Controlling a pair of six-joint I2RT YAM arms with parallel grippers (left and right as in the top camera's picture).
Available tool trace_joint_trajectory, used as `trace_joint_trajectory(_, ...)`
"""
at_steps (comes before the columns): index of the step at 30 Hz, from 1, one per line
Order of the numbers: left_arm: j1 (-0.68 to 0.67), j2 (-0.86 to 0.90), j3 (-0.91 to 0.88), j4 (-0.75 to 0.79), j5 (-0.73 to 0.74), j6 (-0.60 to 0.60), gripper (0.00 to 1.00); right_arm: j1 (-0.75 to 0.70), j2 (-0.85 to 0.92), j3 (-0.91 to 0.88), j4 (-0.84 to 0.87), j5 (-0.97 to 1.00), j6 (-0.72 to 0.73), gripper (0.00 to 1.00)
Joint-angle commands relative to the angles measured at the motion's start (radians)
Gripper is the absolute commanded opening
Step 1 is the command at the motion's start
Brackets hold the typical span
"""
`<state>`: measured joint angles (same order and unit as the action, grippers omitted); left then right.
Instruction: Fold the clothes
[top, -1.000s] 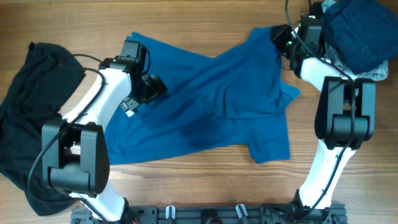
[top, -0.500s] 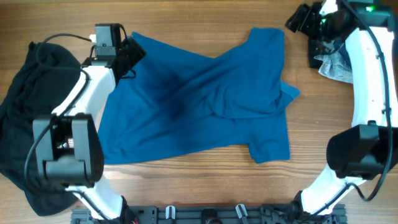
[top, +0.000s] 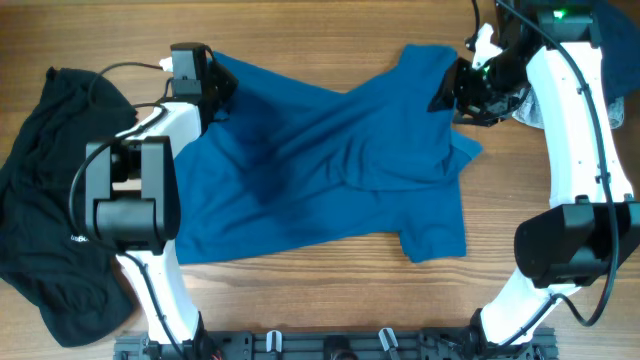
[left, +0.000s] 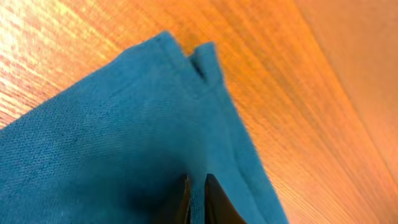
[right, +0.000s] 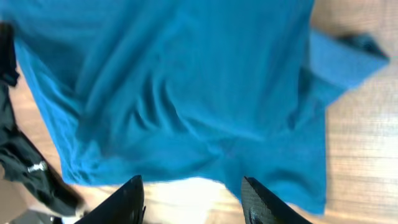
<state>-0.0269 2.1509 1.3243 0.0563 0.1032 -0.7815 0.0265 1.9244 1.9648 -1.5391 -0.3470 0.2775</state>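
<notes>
Shirt (top: 330, 170) rumpled, left end effector (left: 197, 182) pinching its hem, right end effector (right: 193, 183) released.

On the table (top: 330, 300), shirt (top: 330, 170) in the middle — other garment (top: 40, 200) at left, heap (top: 612, 22) back right.

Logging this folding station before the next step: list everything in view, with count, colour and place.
teal-blue shirt: one, teal-blue, spread rumpled across the middle of the table
black garment: one, black, heaped at the table's left edge
cloth heap: one, navy and pale, far right corner, partly behind the right arm
table: one, brown wood, under everything
left gripper: one, black fingers, pinched shut on the shirt's far left corner
right gripper: one, black fingers, open above the shirt's far right edge
</notes>
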Motion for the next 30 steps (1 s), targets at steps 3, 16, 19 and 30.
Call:
trace_joint_trajectory(3,-0.002,0.064,0.016,0.021,-0.044,-0.064,0.08,0.034,-0.020,-0.007,-0.069,0.066,0.021,0.46)
trace_joint_trajectory(16,0.112,0.256,0.105,0.089,-0.134,-0.064,0.04,0.073,-0.025,-0.056,-0.069,0.070,0.064,0.42)
trace_joint_trajectory(19,0.196,0.267,0.124,0.044,-0.167,-0.042,0.05,0.101,-0.025,-0.056,-0.069,0.108,0.103,0.42)
trace_joint_trajectory(30,0.349,0.230,0.394,-0.265,-0.036,0.186,0.29,0.187,-0.036,-0.064,-0.070,0.140,0.145,0.49)
